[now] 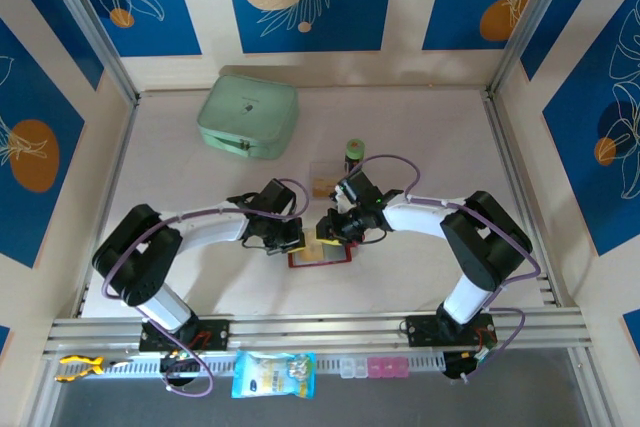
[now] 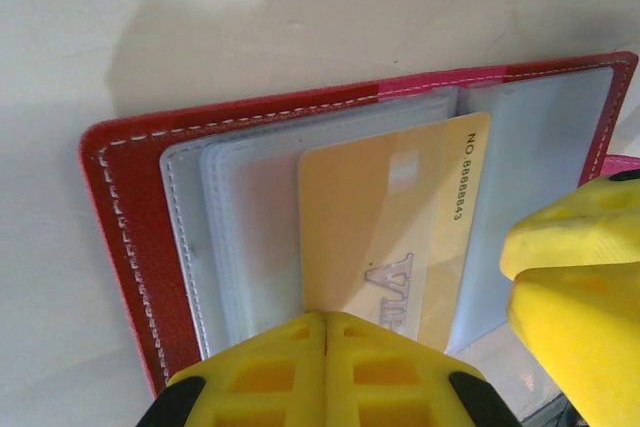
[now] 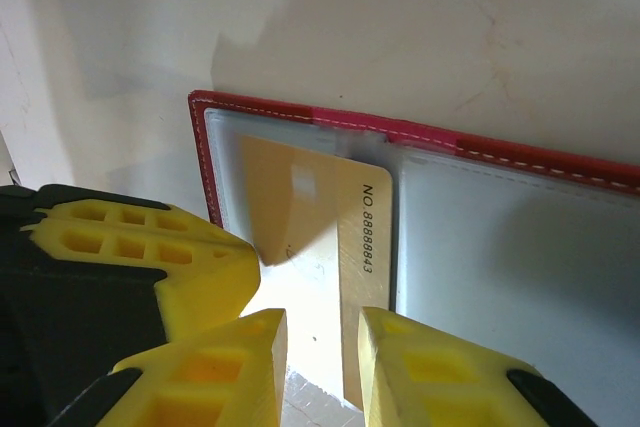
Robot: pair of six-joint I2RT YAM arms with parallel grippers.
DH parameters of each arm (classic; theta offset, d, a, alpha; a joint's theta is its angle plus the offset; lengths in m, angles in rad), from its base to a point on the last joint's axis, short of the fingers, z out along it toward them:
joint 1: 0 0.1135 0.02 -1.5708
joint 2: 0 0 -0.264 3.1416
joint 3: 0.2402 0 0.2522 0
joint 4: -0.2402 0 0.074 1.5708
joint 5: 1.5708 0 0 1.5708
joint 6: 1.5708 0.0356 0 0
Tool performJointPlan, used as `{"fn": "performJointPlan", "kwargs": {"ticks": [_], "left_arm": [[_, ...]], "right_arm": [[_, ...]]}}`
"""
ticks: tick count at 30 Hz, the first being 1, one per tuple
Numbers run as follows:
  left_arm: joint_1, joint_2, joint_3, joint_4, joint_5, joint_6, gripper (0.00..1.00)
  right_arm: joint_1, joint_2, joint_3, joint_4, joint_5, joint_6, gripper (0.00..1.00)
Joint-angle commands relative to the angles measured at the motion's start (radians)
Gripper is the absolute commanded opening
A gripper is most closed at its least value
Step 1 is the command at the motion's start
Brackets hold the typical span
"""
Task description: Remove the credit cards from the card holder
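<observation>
Card holder underlies down-tilted left gripper, right gripper.

The card holder lies open on the table. A credit card sits half in, half out of one sleeve. From the holder, a loose card lies at 12 o'clock, a can just beyond at 1 o'clock, a zip case well apart at 11 o'clock. The left gripper is at the holder's 10 o'clock corner, the right gripper at its 12 o'clock edge.
</observation>
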Motion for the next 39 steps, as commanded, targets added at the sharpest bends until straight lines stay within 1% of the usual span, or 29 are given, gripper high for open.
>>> {"fn": "performJointPlan", "kwargs": {"ticks": [1, 14, 29, 39], "left_arm": [[-0.005, 0.012, -0.009, -0.036, -0.013, 0.024, 0.03], [-0.005, 0.016, -0.016, -0.044, -0.020, 0.022, 0.02], [-0.005, 0.016, -0.020, -0.041, -0.019, 0.018, 0.02], [-0.005, 0.016, -0.021, -0.041, -0.019, 0.017, 0.02]], "right_arm": [[-0.006, 0.010, -0.017, -0.003, -0.022, 0.002, 0.26], [-0.007, 0.040, -0.031, 0.023, -0.032, 0.003, 0.26], [-0.006, 0.058, -0.035, 0.070, -0.086, 0.012, 0.26], [-0.004, 0.087, -0.033, 0.077, -0.098, 0.012, 0.25]]}}
